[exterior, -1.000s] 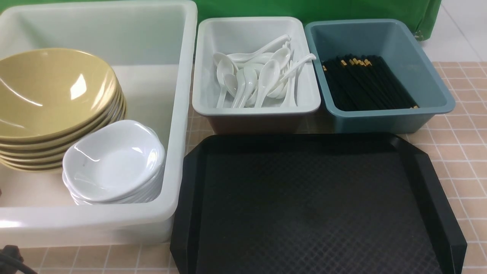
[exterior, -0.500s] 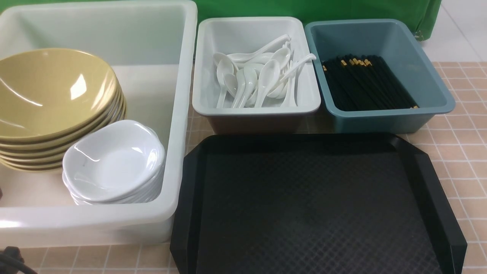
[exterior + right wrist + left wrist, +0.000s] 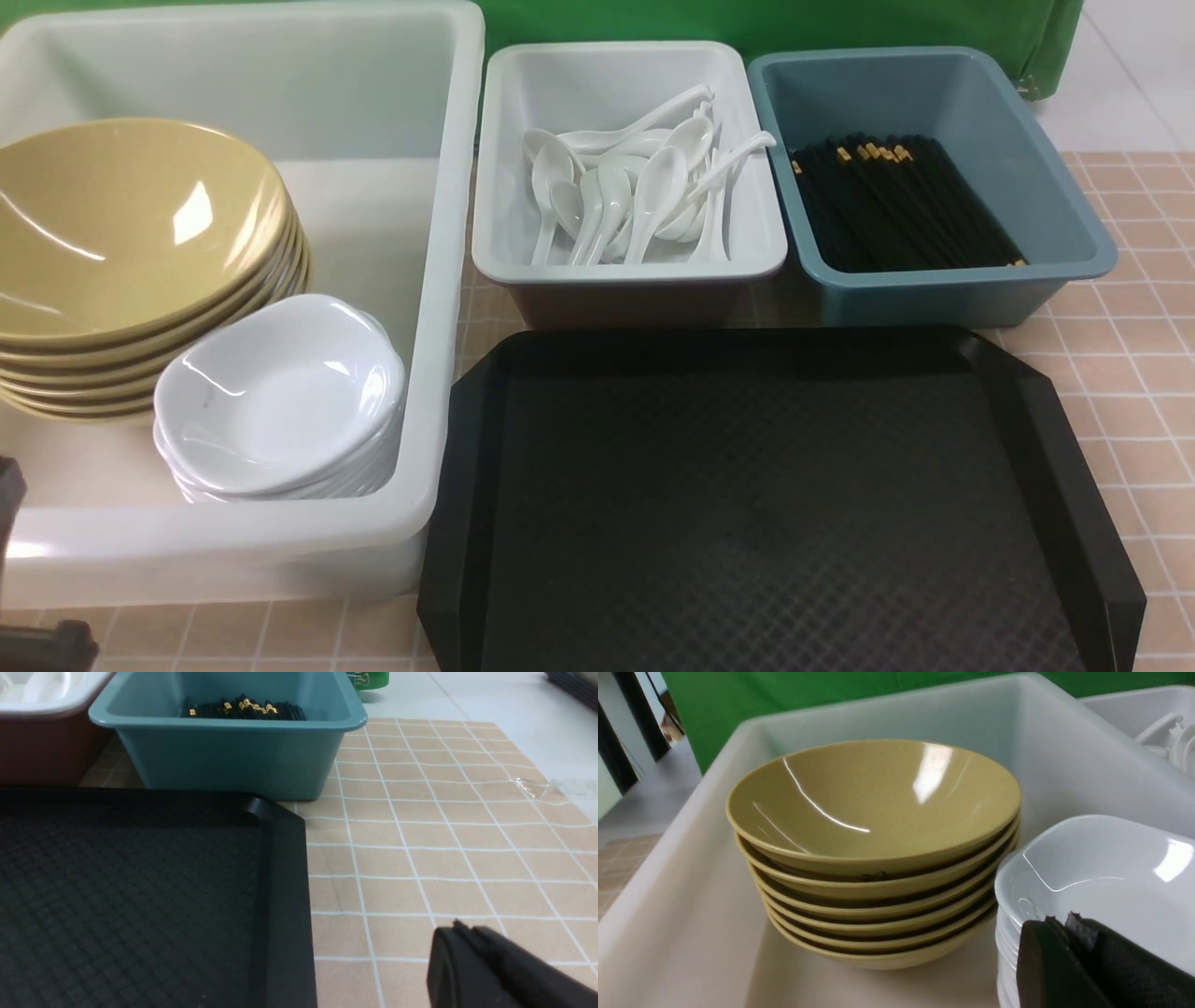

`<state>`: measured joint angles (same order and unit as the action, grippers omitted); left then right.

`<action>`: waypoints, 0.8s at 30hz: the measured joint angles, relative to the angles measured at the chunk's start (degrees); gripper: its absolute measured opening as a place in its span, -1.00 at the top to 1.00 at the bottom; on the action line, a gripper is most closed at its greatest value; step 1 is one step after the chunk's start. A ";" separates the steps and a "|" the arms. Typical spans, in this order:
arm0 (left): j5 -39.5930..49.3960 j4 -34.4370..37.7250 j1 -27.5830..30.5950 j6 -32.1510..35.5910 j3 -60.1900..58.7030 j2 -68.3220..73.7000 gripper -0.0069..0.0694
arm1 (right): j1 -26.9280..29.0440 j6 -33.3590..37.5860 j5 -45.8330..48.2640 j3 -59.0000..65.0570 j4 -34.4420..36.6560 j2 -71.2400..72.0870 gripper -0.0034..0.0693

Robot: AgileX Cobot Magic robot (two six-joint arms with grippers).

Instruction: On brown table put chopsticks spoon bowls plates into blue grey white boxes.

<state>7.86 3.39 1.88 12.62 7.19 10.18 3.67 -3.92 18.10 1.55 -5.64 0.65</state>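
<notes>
A stack of olive-yellow bowls (image 3: 121,233) and a stack of small white plates (image 3: 280,392) sit inside the white box (image 3: 448,280). Several white spoons (image 3: 644,187) lie in the grey box (image 3: 635,271). Black chopsticks (image 3: 896,205) fill the blue box (image 3: 1074,215). My left gripper (image 3: 1059,921) is shut and empty, hovering just in front of the plates (image 3: 1101,877), beside the bowls (image 3: 873,807). My right gripper (image 3: 462,927) is shut and empty, low over the brown table (image 3: 444,835), to the right of the tray.
An empty black textured tray (image 3: 766,504) lies in front of the grey and blue boxes. Dark parts of my left arm (image 3: 9,504) show at the lower left edge of the front view. Bare tiled table (image 3: 1120,373) runs along the right.
Dark parts of my left arm have come further into the front view at the lower left edge. The dishes and boxes have not moved.
</notes>
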 joint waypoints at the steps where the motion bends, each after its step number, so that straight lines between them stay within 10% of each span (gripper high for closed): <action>1: -1.32 -0.16 0.00 0.00 -0.52 -0.20 0.81 | 0.00 0.00 0.00 0.00 0.00 0.00 0.77; 24: 9.81 -2.05 0.00 -3.68 -8.65 -10.79 0.81 | 0.00 0.00 0.26 -0.05 0.00 0.02 0.73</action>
<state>17.67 1.34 1.88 8.95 -1.47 -0.61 3.67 -3.92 18.35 1.50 -5.64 0.67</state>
